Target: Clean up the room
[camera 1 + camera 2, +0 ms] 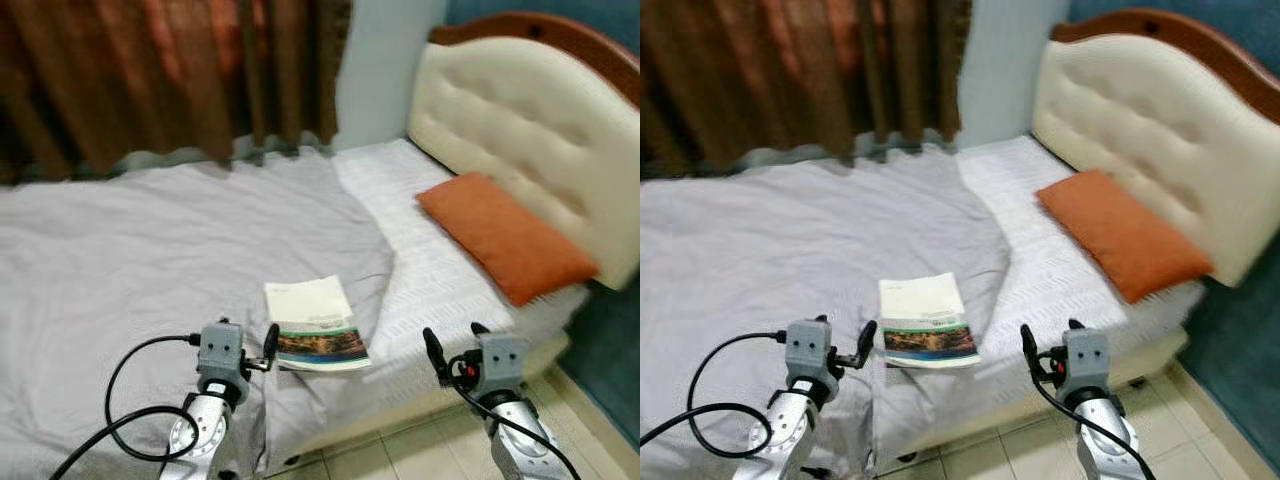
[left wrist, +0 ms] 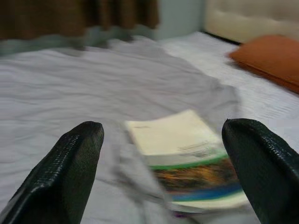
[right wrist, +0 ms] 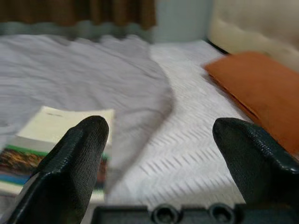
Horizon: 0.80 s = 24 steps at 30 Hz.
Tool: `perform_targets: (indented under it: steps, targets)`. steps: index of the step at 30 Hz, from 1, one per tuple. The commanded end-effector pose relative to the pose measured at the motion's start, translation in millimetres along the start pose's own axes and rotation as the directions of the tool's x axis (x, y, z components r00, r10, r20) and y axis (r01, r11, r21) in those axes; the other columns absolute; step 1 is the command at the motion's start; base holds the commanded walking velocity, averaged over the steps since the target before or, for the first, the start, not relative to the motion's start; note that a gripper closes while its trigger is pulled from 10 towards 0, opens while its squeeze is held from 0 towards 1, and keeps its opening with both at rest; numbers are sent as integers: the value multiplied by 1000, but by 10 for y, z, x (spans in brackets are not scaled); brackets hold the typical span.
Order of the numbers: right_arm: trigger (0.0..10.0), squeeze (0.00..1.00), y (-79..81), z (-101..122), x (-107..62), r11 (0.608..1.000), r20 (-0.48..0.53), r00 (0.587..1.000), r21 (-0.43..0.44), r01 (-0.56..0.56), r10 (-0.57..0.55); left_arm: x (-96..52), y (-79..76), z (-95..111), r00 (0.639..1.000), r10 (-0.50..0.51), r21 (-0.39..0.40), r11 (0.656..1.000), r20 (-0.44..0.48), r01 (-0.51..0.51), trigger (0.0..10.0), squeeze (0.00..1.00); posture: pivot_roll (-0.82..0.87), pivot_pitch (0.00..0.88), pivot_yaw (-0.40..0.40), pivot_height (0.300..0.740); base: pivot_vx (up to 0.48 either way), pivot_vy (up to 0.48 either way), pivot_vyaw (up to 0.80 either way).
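Observation:
A thin book [image 1: 315,325] with a cream and green cover lies flat on the bed's grey blanket [image 1: 150,250], near the front edge. My left gripper [image 1: 248,335] hovers just to its left, level with it, open with nothing held. In the left wrist view the book [image 2: 187,158] lies between and beyond the wide-apart fingers [image 2: 70,163]. My right gripper [image 1: 455,340] is open to the right of the book, over the bed's front edge. In the right wrist view the book [image 3: 46,140] sits off toward one finger [image 3: 74,163].
An orange pillow [image 1: 505,235] lies on the white sheet [image 1: 430,260] against the cream padded headboard [image 1: 520,110]. Brown curtains [image 1: 170,70] hang behind the bed. Tiled floor [image 1: 400,455] shows below the bed edge. A black cable [image 1: 120,400] loops from my left wrist.

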State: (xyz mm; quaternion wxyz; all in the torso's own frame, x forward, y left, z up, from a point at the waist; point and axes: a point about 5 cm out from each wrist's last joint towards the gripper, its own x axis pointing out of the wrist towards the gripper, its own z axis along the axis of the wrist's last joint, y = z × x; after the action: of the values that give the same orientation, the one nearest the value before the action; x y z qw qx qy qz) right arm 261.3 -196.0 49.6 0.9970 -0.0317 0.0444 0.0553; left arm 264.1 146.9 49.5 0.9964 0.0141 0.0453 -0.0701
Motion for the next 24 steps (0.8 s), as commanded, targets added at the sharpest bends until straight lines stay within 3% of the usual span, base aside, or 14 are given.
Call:
perform_targets:
  steps: [1,7,15,21,24]
  targets:
    - [10000,0,131,27,34,999,8,999,7,-49,49,-28,104,-26,999,37,12,999,-14,-37,10000,0,-31,0,-18,740,398,-262,688]
    - [10000,0,140,35,31,998,15,998,20,-54,54,-35,101,-28,999,36,13,999,-15,-36,10000,0,-32,0,-19,740,403,-257,638]
    - [10000,0,141,36,28,998,9,998,9,-56,56,-15,214,4,997,71,24,997,7,-71,10000,0,-32,0,-19,740,225,0,0]
    - [10000,0,144,19,15,998,1,998,7,-60,60,-4,214,-23,998,59,3,998,-16,-59,10000,0,-37,0,-13,740,472,0,0]
    - [10000,0,139,14,13,998,-1,998,6,-61,61,-5,227,-21,998,62,51,997,-10,-61,10000,0,-37,0,-13,740,480,0,0]
